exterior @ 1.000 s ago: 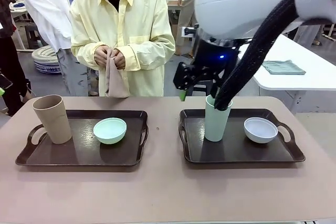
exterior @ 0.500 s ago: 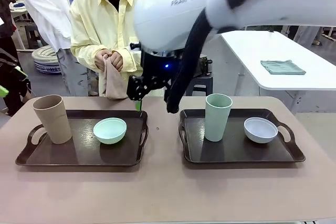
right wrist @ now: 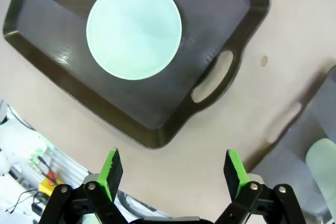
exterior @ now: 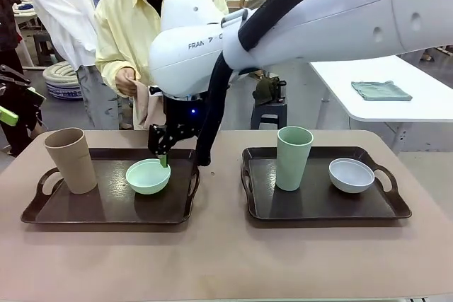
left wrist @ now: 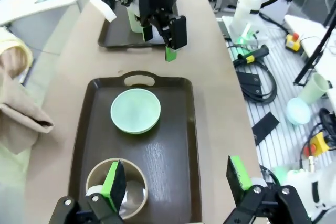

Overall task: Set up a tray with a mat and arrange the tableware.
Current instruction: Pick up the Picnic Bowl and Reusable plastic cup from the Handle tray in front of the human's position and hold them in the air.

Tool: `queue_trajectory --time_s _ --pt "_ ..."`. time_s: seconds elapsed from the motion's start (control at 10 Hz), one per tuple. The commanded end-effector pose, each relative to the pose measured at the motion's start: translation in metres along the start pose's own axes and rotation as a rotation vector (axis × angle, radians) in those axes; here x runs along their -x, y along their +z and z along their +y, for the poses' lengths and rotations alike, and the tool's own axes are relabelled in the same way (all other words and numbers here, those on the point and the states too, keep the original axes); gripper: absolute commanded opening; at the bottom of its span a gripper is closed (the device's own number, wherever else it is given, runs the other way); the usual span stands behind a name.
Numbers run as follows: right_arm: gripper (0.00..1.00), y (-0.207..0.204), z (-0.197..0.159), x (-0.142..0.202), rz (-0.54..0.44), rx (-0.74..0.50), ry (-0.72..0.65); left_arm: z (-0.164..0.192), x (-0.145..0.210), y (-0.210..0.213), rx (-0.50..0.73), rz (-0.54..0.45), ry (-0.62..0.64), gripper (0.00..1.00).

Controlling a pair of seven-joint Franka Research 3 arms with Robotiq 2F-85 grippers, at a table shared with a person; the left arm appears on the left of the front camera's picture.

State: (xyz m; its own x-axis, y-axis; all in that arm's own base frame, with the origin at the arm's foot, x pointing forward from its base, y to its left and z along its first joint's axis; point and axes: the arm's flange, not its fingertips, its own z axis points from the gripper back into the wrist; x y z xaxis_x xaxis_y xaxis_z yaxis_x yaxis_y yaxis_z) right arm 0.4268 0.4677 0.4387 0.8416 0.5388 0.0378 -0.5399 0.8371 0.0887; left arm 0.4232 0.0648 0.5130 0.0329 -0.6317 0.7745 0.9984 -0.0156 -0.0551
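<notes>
The tan cup (exterior: pixel 71 159) and mint green bowl (exterior: pixel 148 175) stand on the left dark tray (exterior: pixel 106 208). On the right tray (exterior: pixel 318 206) are the pale green cup (exterior: pixel 293 157) and greyish white bowl (exterior: pixel 351 175). My right gripper (exterior: pixel 161 153) has reached across and hangs open in the air to the near right of the mint bowl. From its wrist, the gripper (right wrist: pixel 172 174) sees the mint bowl (right wrist: pixel 134 30) ahead of its fingers. My left gripper (left wrist: pixel 176 182) is open high above the tan cup (left wrist: pixel 116 192). Beyond it lie the mint bowl (left wrist: pixel 135 110) and the right gripper (left wrist: pixel 159 43).
A person in a yellow shirt stands at the far edge holding a beige cloth (exterior: pixel 148 107) in both hands. The right arm's white links span the air above the table's middle. A white side table with a folded green cloth (exterior: pixel 381 90) stands at back right.
My right arm has swung left from the pale green cup on the right tray to the mint bowl on the left tray. The left gripper has come in at the left edge.
</notes>
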Motion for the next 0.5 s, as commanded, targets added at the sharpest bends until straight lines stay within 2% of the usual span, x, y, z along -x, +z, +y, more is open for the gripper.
queue_trajectory --time_s 0.0,0.4 --pt "1.00 0.0040 -0.0051 0.0071 -0.001 -0.003 0.002 -0.0002 -0.0035 -0.0019 0.001 -0.006 -0.011 1.00" --pt "1.00 0.0040 -0.0051 0.0071 -0.001 -0.003 0.002 -0.0002 -0.0035 -0.0019 0.001 -0.006 -0.011 1.00"
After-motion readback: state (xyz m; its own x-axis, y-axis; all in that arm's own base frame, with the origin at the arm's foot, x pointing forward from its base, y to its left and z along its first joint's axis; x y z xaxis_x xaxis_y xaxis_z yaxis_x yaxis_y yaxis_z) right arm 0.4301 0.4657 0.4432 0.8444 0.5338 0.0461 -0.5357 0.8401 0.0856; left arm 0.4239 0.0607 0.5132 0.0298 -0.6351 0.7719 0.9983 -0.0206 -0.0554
